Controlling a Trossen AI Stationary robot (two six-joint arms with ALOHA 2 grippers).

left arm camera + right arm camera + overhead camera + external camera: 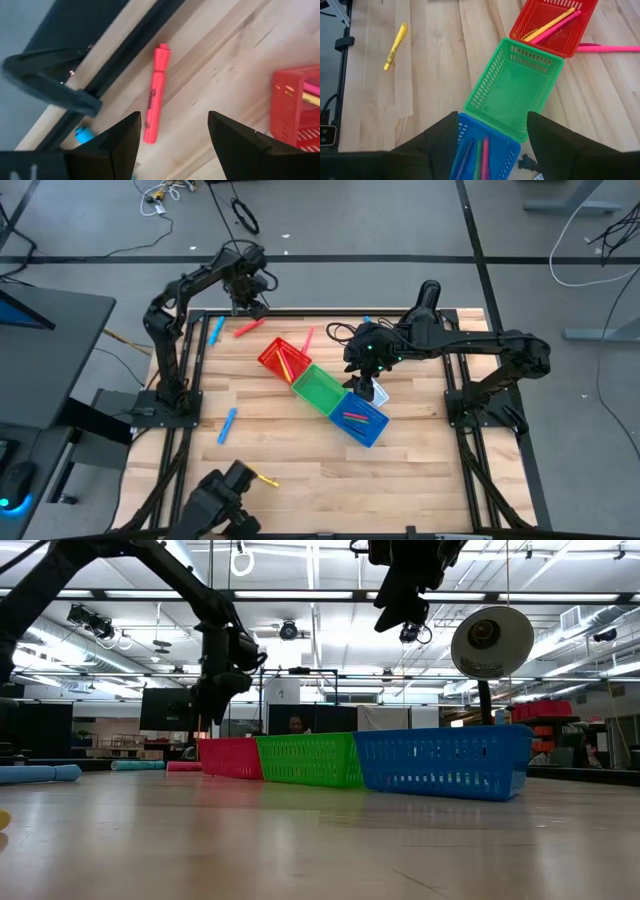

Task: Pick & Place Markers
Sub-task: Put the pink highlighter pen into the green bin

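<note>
left gripper [249, 298]: at 11 o'clock on the table [420, 460], hanging over the red marker [248, 329]; fingers spread, nothing between them. Wrist view puts that marker right in the gap, lying flat on the wood.
loose, left side: blue marker [217, 330] at 10 o'clock by the table edge; second blue marker [228, 425] at 8 o'clock; yellow marker [265, 479] at 7 o'clock near the front edge.
red bin [283, 359]: centre-left; holds a yellow and a pink marker. Another pink marker [307, 340] lies on the table just beyond it, toward 12.
green bin [319, 390]: centre; looks empty in the right wrist view.
blue bin [364, 418]: right of centre; three or so markers inside.
right gripper [368, 388]: raised over the blue bin, fingers apart, empty.
progress: roughly half binned; at least five still out. Red one looks like the next pick.
</note>
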